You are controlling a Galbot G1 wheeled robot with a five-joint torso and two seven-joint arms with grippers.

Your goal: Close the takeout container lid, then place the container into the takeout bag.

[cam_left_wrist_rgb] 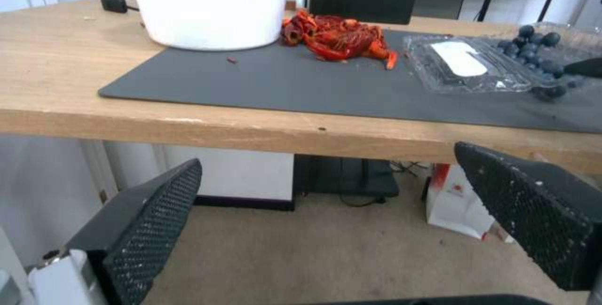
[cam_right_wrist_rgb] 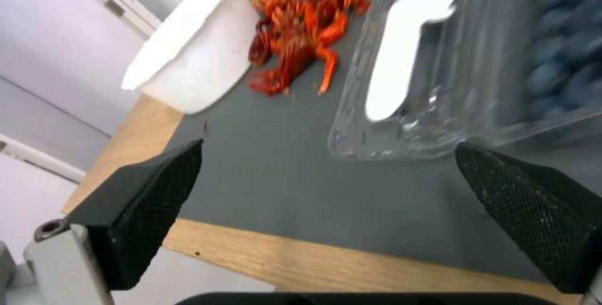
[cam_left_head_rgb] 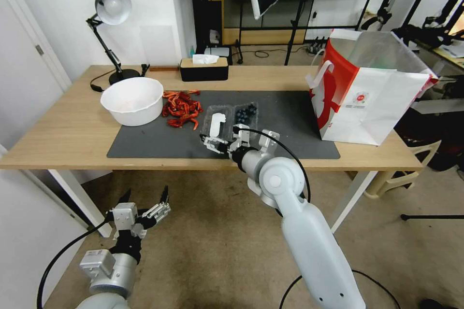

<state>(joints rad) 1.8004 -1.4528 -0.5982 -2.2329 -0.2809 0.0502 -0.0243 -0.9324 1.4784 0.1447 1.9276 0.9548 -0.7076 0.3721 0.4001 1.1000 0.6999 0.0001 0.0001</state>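
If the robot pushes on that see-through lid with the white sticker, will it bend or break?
The lid looks like thin clear plastic lying open flat on the mat, so it would probably flex, not snap. It is likely very light and might slide on the mat. The blueberries sit loose in the other half, so a hard shove could spill them.

- The wooden counter carries a dark grey mat, a black desk lamp and a black tissue box.
- The takeout bag stands upright at the mat's right end.
- On the mat lie a white bowl, red crayfish and the open takeout container.
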